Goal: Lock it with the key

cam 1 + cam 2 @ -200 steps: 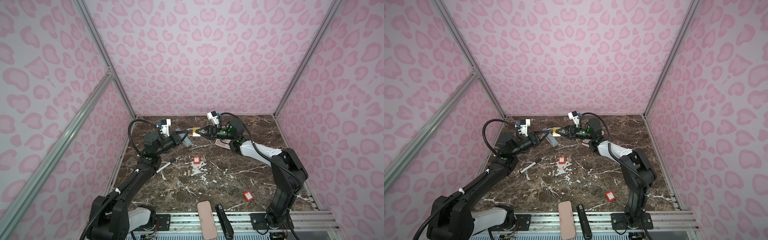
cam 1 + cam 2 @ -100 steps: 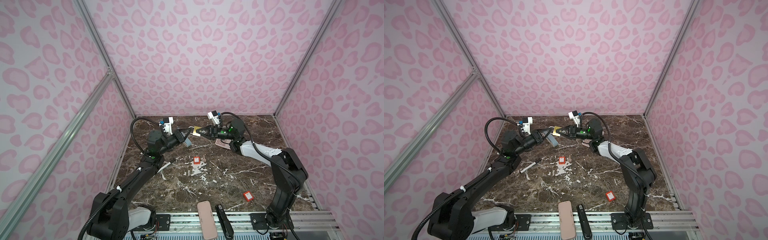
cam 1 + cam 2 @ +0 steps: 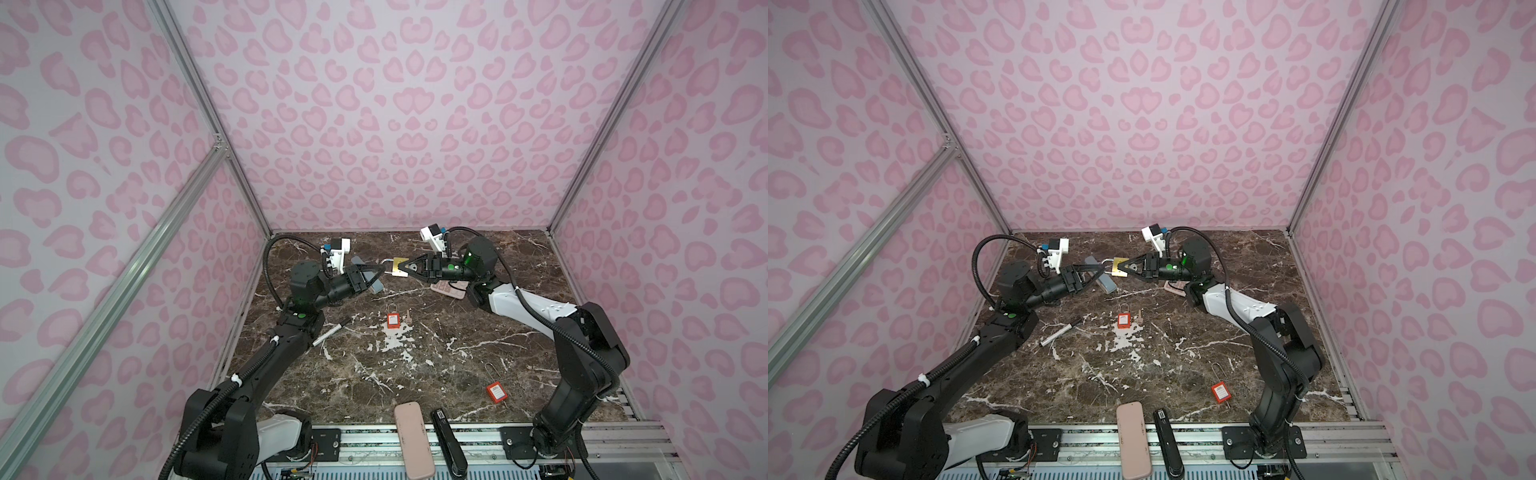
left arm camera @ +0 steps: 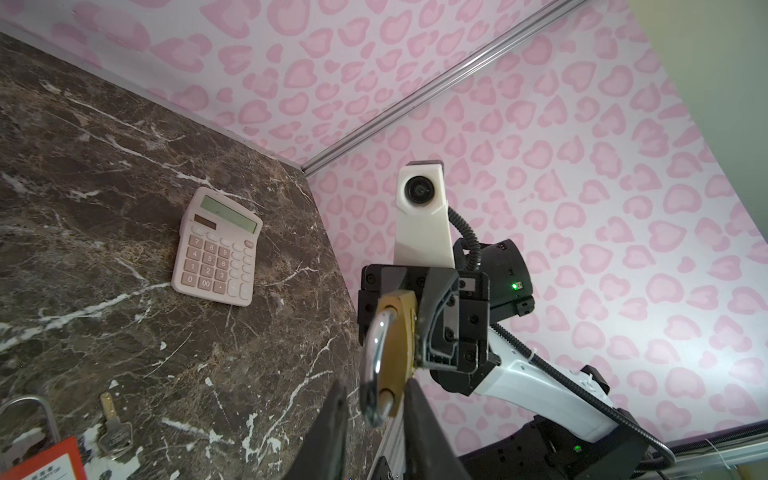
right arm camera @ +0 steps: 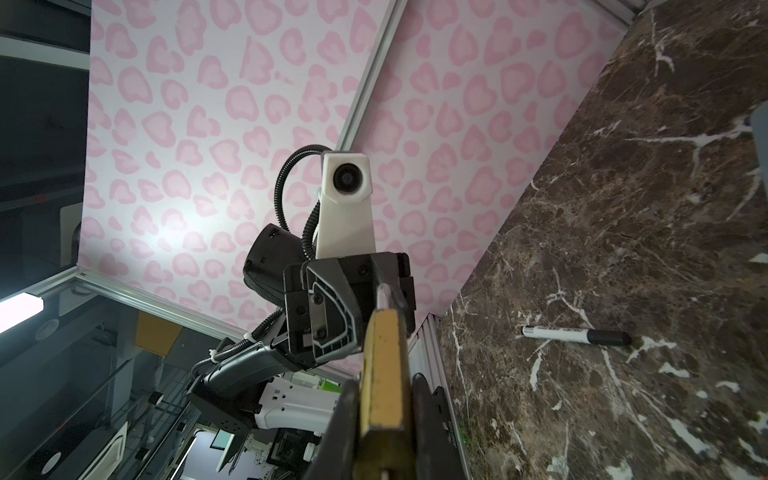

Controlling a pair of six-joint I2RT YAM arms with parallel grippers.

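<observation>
A brass padlock (image 3: 397, 268), a flat-sided block with a polished steel shackle (image 4: 376, 353), hangs mid-air at the middle of both top views, clamped by the right gripper (image 3: 409, 267). The left gripper (image 3: 379, 272) stands narrowly parted around the shackle. The small key (image 3: 409, 319) lies on the veined marble counter (image 3: 415, 374), beside a red padlock (image 3: 393, 321), its label unreadable.

Left tool (image 3: 380, 271) parted; right tool (image 3: 409, 266) clamped; tips facing.
</observation>
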